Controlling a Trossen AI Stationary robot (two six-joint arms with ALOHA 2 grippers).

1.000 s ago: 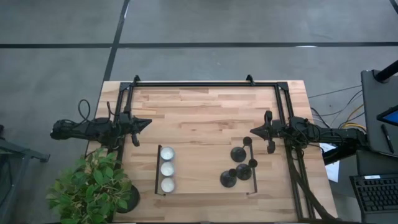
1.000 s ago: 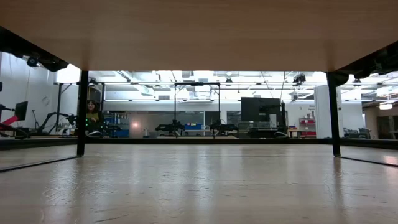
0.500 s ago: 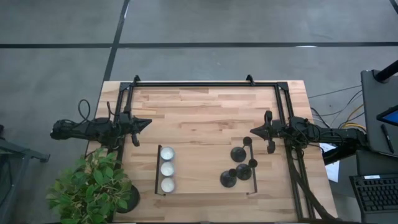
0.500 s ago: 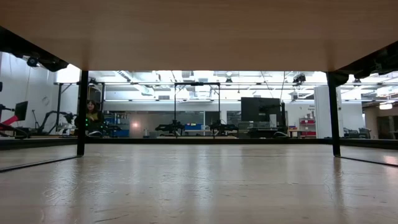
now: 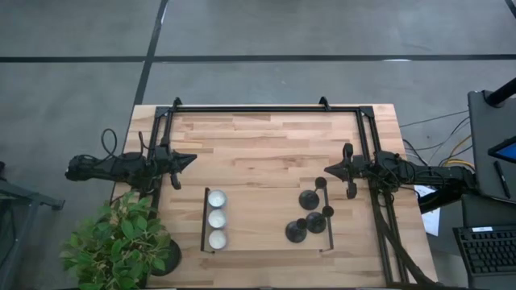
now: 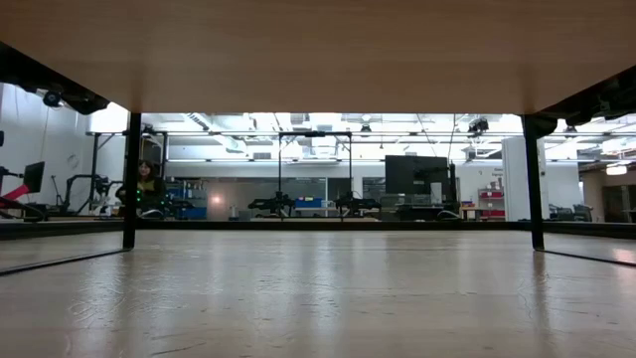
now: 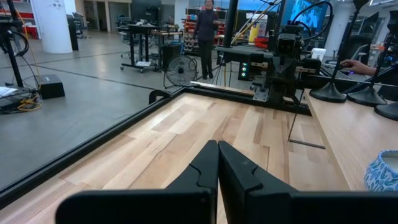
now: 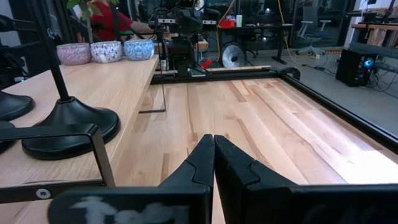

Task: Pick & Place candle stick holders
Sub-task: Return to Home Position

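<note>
The three candle stick holders point(image 5: 309, 199) stand in a close cluster at the right end of the low wooden shelf point(image 5: 258, 221). Their round black bases sit just beside one another, and their thin stems point up. In the right wrist view the nearest base point(image 8: 70, 127) rests flat on the board. At the shelf's other end three candles point(image 5: 217, 218) form a neat row, well apart from the holders. Seen from the right wrist they show as a pink, a white and a blue cup point(image 8: 106, 51). The left gripper point(image 5: 190, 159) is drawn in at the left side of the table point(image 5: 266, 137), near the plant point(image 5: 121, 246), with its two fingers pressed together on nothing. The right gripper point(image 5: 326, 169) sits at the right side, near the holders but touching none, its fingers likewise together and empty. Judging by this layout, the placing looks finished: nothing lies loose on the table, nothing is held, and both arms are parked. As far as I can tell, no step is left to do.
</note>
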